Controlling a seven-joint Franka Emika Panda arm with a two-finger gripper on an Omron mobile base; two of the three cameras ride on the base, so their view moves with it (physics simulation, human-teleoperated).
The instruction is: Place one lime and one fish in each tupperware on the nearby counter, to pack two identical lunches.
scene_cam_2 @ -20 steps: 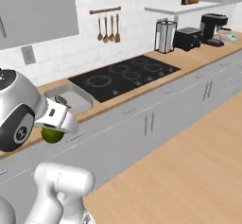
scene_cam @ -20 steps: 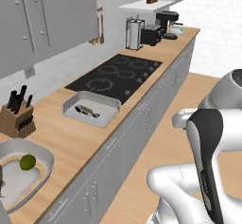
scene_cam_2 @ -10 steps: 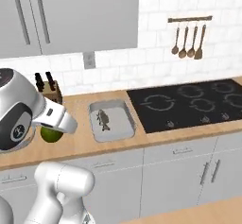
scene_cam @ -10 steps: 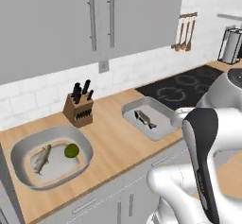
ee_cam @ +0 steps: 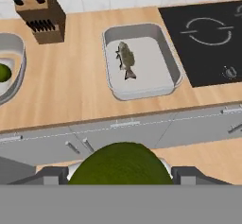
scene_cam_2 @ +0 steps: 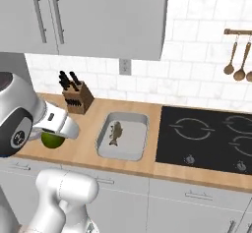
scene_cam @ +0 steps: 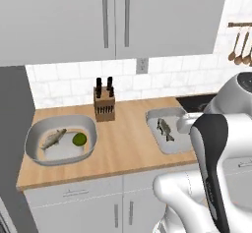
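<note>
The arm is folded back over its base, its gripper (ee_cam: 121,173) clamped around a lime (ee_cam: 120,164).

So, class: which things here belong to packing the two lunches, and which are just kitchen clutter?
Belong to the job:
- left tupperware, holding a fish and lime
- right tupperware, holding a fish
- lime at the pincer
- counter

Clutter:
- knife block
- cooktop
- hanging spoons

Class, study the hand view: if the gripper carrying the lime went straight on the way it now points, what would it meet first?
Probably the counter's front edge or the drawer fronts below it. The gripper, holding the lime, points there, short of the tupperware. Depth is unclear.
</note>
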